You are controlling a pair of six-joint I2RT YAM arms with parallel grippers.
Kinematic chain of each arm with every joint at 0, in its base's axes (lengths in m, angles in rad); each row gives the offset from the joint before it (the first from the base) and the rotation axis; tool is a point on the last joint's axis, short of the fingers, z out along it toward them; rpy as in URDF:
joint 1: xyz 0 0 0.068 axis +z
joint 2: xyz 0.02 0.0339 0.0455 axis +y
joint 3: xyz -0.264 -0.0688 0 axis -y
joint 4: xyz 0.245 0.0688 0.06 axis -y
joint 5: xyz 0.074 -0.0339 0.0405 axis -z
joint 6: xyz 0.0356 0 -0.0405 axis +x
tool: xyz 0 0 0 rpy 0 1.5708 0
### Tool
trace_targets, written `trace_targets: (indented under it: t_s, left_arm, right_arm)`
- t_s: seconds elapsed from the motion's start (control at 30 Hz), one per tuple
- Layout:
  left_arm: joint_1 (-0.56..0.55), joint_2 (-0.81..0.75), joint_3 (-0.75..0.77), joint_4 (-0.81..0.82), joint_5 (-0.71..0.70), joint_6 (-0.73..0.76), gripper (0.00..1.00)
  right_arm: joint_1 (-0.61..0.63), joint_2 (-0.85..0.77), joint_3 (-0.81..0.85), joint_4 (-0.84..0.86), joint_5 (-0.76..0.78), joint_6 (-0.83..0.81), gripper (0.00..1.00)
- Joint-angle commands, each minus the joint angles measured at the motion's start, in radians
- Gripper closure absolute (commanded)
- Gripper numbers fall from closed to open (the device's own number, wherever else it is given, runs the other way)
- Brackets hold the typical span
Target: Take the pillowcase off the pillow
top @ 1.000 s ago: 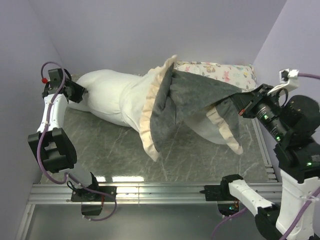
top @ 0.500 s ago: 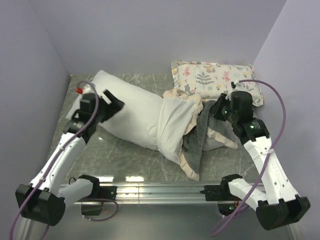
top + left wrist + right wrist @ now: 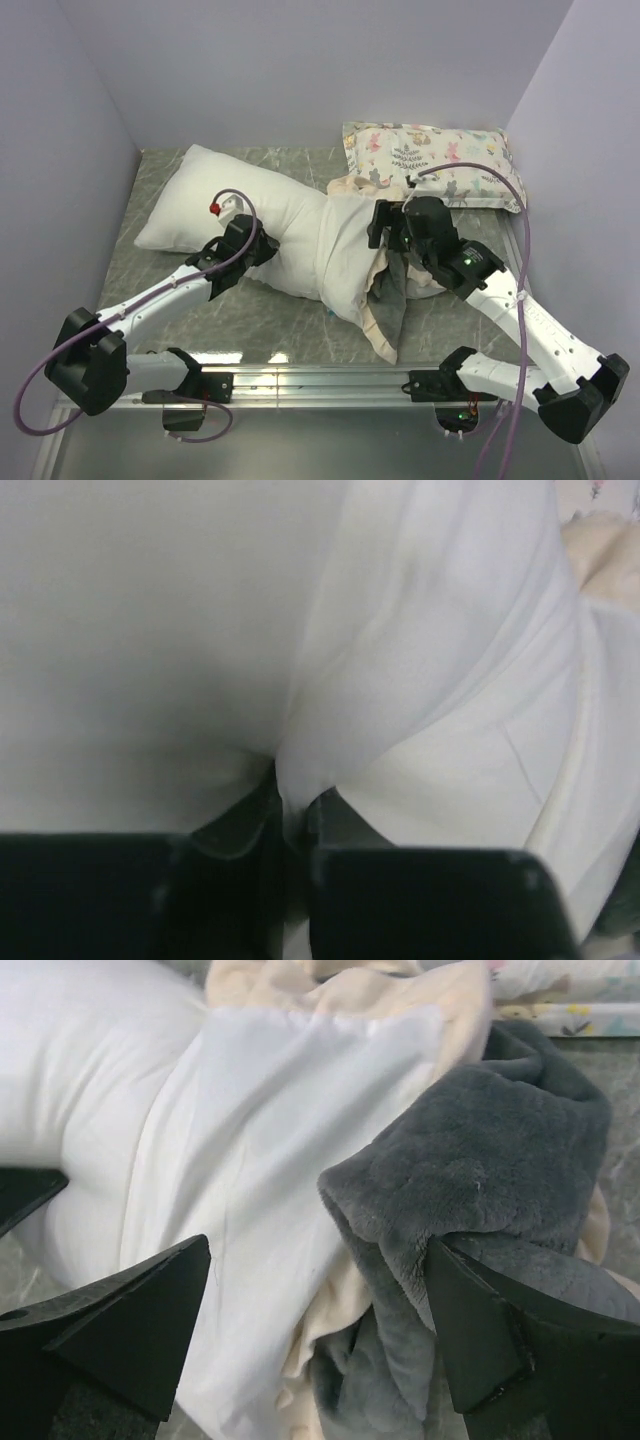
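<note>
The plump white pillow (image 3: 200, 195) lies slantwise across the table, its left half bare. The pillowcase (image 3: 345, 250) is bunched inside out round the pillow's right end: cream-white lining, ruffled frill and a dark grey heap (image 3: 480, 1180). My left gripper (image 3: 262, 245) rests on the pillow's middle. In the left wrist view it (image 3: 292, 805) is shut on a thin fold of the pillow's white fabric (image 3: 150, 630). My right gripper (image 3: 392, 225) hovers over the bunch. Its jaws (image 3: 320, 1330) stand wide open, one finger (image 3: 130, 1330) over the lining, the other over the grey plush.
A small floral animal-print pillow (image 3: 430, 160) lies at the back right, just behind the frill. Purple walls close in the back and both sides. A metal rail (image 3: 320, 378) runs along the table's near edge, by the arm bases.
My right gripper has let go of the pillowcase, which has dropped into a bunch, and now stands open. My left gripper moved from the pillow's left end to its middle and shut.
</note>
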Motion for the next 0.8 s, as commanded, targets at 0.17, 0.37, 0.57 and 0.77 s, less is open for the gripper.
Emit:
trace_targets:
  t_s: [0.17,0.37,0.57,0.77]
  left_arm:
    - [-0.01,0.041,-0.049,0.027,-0.02,-0.047,1.0]
    - [-0.019,0.055,-0.041,0.022,-0.023,-0.055,1.0]
    - [-0.019,0.022,-0.035,-0.006,-0.038,-0.047,1.0]
    - [0.022,-0.033,-0.006,-0.069,-0.074,-0.024,1.0]
  right_arm:
    - [0.253,0.054,-0.019,0.103,0.058,0.064,0.05]
    - [0.354,0.272,0.024,0.151,0.129,0.089,0.04]
    - [0.351,0.359,-0.025,0.19,0.143,0.072,0.21]
    - [0.297,0.205,-0.104,0.128,0.212,0.081,0.78]
